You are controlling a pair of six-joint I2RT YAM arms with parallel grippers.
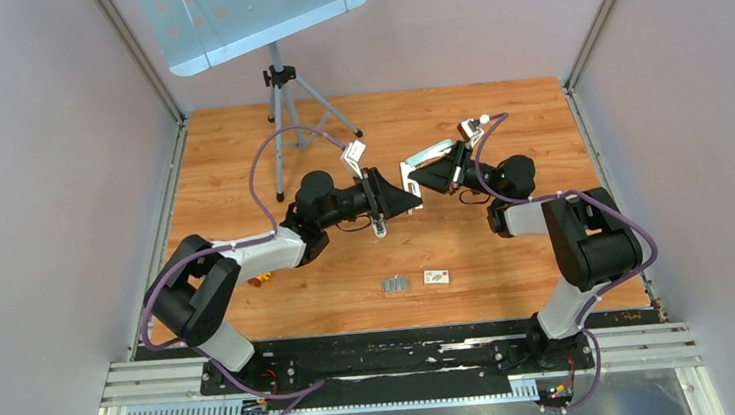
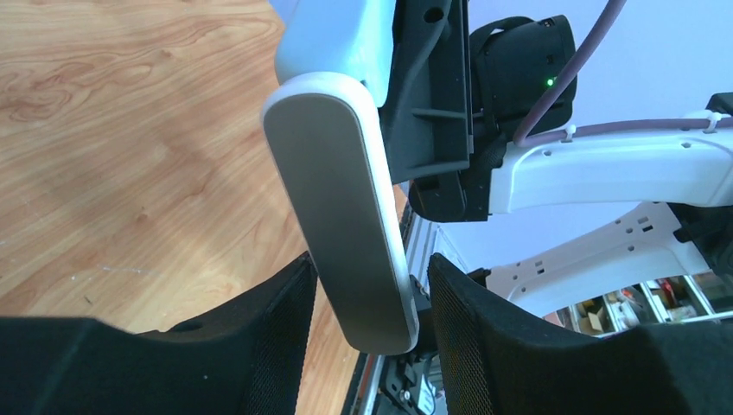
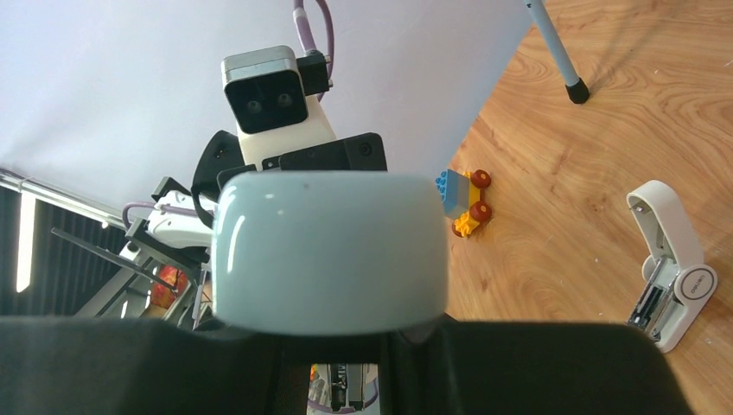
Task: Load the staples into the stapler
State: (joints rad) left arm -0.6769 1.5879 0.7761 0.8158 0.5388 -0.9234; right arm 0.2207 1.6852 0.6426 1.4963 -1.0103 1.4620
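My right gripper (image 1: 423,176) is shut on a pale white stapler (image 1: 409,176) and holds it in the air over the table's middle. In the right wrist view the stapler's rounded end (image 3: 328,251) fills the space above my right gripper (image 3: 346,341). My left gripper (image 1: 409,200) is open, and its fingers straddle the stapler's other end (image 2: 341,199) in the left wrist view, with a gap on the right side. The left gripper (image 2: 372,268) holds nothing. The grey staples (image 1: 395,284) lie on the table near the front.
A second white stapler (image 1: 378,229) lies opened on the table under the left gripper and shows in the right wrist view (image 3: 670,268). A small white printed box (image 1: 437,277) lies beside the staples. A toy (image 3: 467,203) and a tripod (image 1: 280,95) stand further off.
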